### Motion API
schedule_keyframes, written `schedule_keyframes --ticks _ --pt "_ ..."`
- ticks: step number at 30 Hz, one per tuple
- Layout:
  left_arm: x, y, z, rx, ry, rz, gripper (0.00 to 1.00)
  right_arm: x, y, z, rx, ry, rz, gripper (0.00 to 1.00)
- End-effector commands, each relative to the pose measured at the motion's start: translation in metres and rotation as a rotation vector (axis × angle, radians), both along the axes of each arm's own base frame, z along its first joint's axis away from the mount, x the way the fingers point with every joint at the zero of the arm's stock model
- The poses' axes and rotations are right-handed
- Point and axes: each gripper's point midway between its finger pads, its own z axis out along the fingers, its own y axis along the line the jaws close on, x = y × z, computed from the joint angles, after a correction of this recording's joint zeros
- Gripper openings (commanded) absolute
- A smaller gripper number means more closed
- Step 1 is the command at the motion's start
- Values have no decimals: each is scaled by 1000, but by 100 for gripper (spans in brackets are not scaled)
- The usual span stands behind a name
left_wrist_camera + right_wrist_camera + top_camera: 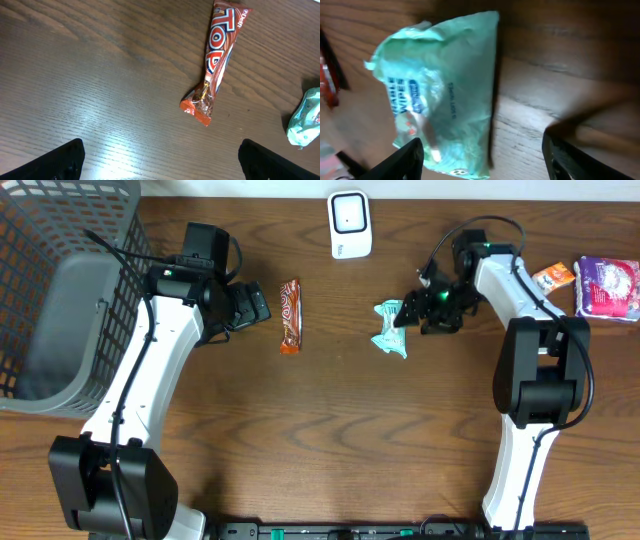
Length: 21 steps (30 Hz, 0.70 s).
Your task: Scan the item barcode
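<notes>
Right wrist shows the wipes packet (445, 85) lying between the spread right jaws, seemingly ungripped.

On my left wrist feed, the brown-and-red snack bar (216, 55) carries big red, white-edged letters reading "TOP" along its wrapper. A smaller word at one end is too small for me to read. On the right wrist feed, the green packet (445, 95) shows "WIPES" and beside it "ABLE", the start of that word lost in a crease. A faint printed code nearby is blurred. From overhead I can read nothing on the white scanner (350, 224) at the tabletop's far edge.
</notes>
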Motion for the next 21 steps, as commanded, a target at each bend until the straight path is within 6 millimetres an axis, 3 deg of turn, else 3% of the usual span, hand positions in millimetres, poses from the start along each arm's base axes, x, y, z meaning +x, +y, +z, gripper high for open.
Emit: schedule_keyframes --ticks 1,7,21 --pt "2 2 2 10 -8 6 98 -6 10 -3 55 18 -10 72" --pt "2 2 2 10 -7 7 98 -6 18 -2 108 13 -12 71" --pt "2 2 2 10 -8 6 98 -5 36 -11 54 5 -17 53"
